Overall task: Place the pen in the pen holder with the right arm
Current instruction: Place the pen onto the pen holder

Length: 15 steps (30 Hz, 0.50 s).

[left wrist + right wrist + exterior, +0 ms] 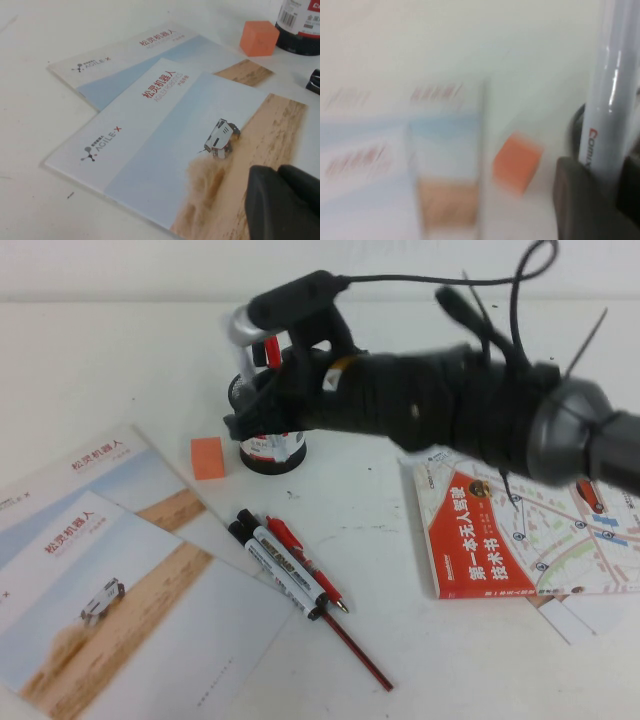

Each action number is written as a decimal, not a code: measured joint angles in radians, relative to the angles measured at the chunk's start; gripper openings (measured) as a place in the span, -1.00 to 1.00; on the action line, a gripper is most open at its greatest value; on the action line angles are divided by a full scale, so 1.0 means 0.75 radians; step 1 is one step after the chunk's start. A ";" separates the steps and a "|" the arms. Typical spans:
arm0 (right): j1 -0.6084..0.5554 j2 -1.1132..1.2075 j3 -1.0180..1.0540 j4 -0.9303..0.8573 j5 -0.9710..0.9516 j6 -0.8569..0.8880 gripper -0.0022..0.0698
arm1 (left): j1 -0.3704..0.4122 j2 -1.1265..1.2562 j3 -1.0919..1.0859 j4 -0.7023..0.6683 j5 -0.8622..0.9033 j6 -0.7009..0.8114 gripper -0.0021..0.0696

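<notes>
**Pen over holder, right arm**

Your right end effector sits over the pen holder toward the counter's far edge, clamped on the pen; the pen is upright between its fingers. Orange block lies just beside the holder. Left end effector hovers over the brochures near the left edge; its fingers are shut on nothing.

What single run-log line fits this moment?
right claw: shut on pen, over holder | left claw: parked above brochures
</notes>
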 joint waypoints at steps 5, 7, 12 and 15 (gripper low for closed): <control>-0.003 -0.017 0.227 -0.329 -0.608 0.432 -0.61 | 0.000 0.000 0.000 0.000 0.000 0.000 -0.94; -0.015 0.005 0.247 -0.464 -0.775 0.611 -0.61 | 0.000 0.000 0.000 0.000 0.000 0.000 -0.94; -0.044 0.128 0.248 -0.603 -1.209 0.746 -0.61 | 0.000 0.000 0.000 0.000 0.000 0.000 -0.94; -0.057 0.206 0.248 -0.603 -1.319 0.720 -0.61 | 0.000 0.000 0.000 0.000 0.000 0.000 -0.94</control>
